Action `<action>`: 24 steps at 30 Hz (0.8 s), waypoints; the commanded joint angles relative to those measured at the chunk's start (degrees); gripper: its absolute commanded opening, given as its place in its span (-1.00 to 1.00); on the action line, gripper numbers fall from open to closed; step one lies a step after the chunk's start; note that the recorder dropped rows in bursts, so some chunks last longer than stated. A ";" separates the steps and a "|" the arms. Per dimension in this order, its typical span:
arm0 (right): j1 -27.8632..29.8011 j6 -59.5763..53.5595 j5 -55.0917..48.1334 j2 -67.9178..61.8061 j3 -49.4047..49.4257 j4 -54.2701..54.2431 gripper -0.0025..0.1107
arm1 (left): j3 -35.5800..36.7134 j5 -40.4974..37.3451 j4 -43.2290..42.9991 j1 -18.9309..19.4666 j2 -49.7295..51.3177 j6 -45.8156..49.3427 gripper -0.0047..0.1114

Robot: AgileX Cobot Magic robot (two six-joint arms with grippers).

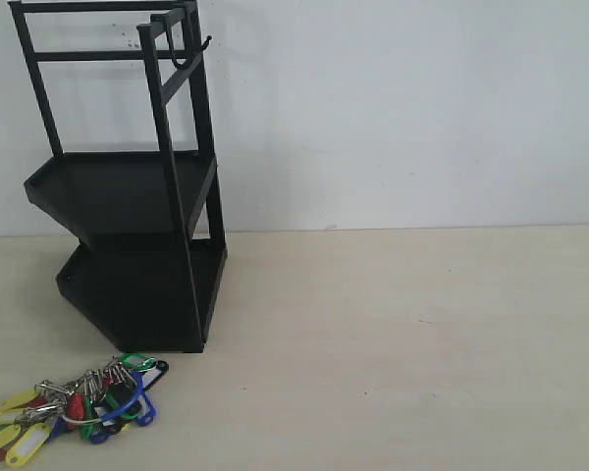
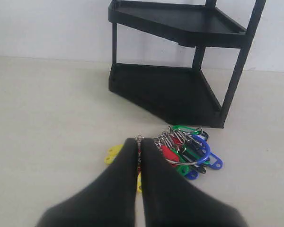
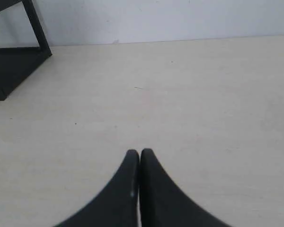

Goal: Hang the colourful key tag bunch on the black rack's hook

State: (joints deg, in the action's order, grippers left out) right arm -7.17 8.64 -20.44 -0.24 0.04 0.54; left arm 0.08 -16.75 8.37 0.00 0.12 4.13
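Note:
The colourful key tag bunch [image 1: 79, 404] lies flat on the table in front of the black rack [image 1: 128, 196], at the near left. The hook [image 1: 184, 65] sticks out from the rack's top frame, with nothing hanging on it. Neither gripper shows in the exterior view. In the left wrist view my left gripper [image 2: 139, 140] is shut, its tips over the left part of the bunch [image 2: 187, 151]; tags show through the thin slit and beside the fingers [image 2: 118, 184]. The rack [image 2: 180, 90] stands just beyond. My right gripper [image 3: 139, 151] is shut on nothing, over bare table.
A white wall runs behind the light wooden table [image 1: 422, 343]. The rack's lower corner [image 3: 9, 66] shows at the edge of the right wrist view. Bare tabletop stretches to the right of the rack.

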 commanded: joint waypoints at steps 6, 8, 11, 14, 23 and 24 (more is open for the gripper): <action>0.30 0.49 14.43 0.24 -0.04 0.08 -0.96 | -0.08 0.45 -0.28 -0.04 -0.12 0.20 -0.84; 0.30 0.49 22.80 0.24 -0.04 0.08 -0.96 | -0.08 0.45 -0.28 -0.04 -0.12 0.20 -0.84; 0.30 0.49 34.90 0.24 -0.04 0.08 -0.96 | -0.08 0.45 -0.28 -0.04 -0.12 0.20 -0.84; 0.30 2.18 47.96 0.24 -0.04 0.08 -0.96 | -0.08 0.45 -0.28 -0.04 -0.12 0.20 -0.84; 0.30 16.45 29.69 -7.27 -23.57 4.65 -0.96 | -0.08 0.45 -0.28 -0.04 -0.12 0.20 -0.84; 0.30 16.82 22.57 -10.57 -27.35 4.65 -0.96 | -0.08 0.45 -0.28 -0.04 -0.12 0.20 -0.84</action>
State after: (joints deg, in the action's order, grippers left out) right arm -7.17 23.80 17.55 -5.30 -20.91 3.57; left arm 0.08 -16.75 8.37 0.00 0.12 4.13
